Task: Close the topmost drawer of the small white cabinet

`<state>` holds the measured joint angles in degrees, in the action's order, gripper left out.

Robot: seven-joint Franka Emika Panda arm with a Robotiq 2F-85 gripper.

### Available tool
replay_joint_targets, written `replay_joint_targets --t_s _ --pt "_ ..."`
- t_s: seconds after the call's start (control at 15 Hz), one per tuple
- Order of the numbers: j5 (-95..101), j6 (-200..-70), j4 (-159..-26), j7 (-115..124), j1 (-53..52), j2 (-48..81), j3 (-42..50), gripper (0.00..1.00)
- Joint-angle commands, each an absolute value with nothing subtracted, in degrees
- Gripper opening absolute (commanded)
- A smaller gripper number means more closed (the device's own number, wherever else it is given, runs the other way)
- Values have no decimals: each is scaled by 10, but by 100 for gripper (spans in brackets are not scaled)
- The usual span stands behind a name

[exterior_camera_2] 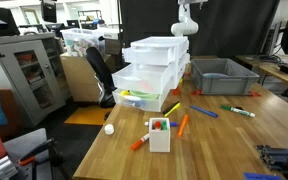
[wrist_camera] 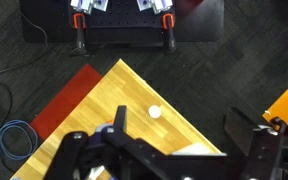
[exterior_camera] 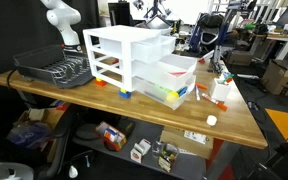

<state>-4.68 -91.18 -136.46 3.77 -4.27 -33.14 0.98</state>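
Note:
The small white cabinet [exterior_camera: 112,55] stands on the wooden table and shows in both exterior views [exterior_camera_2: 180,55]. Its topmost drawer [exterior_camera: 156,44] [exterior_camera_2: 152,47] is translucent white and sticks partly out of the frame. The middle drawer [exterior_camera: 176,68] and the lowest drawer [exterior_camera: 169,92], which holds yellow-green items, stick out further. My gripper [wrist_camera: 182,118] is open and empty. It hangs high above the table corner and touches nothing. The wrist view looks down past a white edge [wrist_camera: 189,150] to the table corner and floor.
A black wire dish rack [exterior_camera: 54,70] stands beside the cabinet. A grey bin [exterior_camera_2: 224,75] is behind it. A white ball [wrist_camera: 155,112] [exterior_camera_2: 109,128], a small white box [exterior_camera_2: 159,135] and several markers [exterior_camera_2: 204,112] lie on the table [exterior_camera_2: 214,145] in front of the drawers.

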Motion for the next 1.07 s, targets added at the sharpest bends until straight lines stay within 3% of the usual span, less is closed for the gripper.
replay_joint_targets --t_s 0.0,0.4,1.0 --pt "-51 -910 -1364 32 -29 -331 -1 100" --pt "-49 -1011 -1351 50 -37 -286 -31 100" --pt "-54 -1033 -1361 53 -38 -288 -34 100"
